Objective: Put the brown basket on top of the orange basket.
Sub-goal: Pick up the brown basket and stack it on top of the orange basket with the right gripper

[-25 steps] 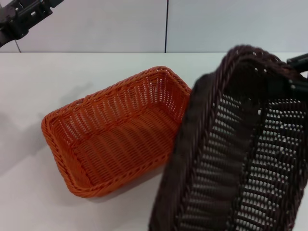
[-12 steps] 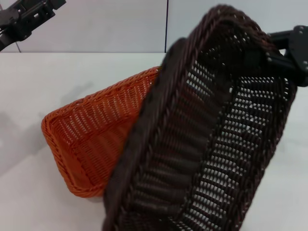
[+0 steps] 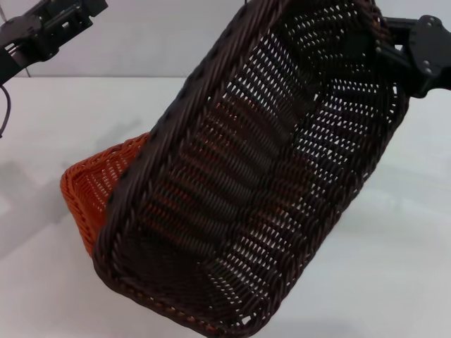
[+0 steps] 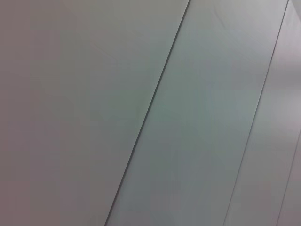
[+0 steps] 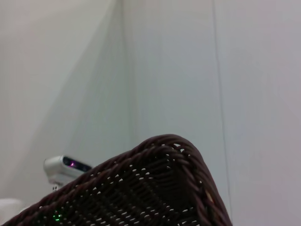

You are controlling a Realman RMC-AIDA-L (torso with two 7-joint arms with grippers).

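White table (image 3: 49, 282), pale wall behind. Brown basket (image 3: 254, 176), tilted, swung leftward, now covers most of orange basket (image 3: 84, 186). Right gripper (image 3: 416, 53) seemingly pinches far rim. Lowering remains. Left gripper (image 3: 49, 28) parked high; jaws unclear.

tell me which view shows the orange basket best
The head view: the orange basket shows only as a corner on the table, behind the tilted brown basket. The right wrist view shows only the brown basket; the left wrist view shows neither.

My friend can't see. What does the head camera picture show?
A big brown basket, tilted in the air, is held at its far rim by the right gripper. It hides most of the orange basket on the white table. The left gripper stays up and away.
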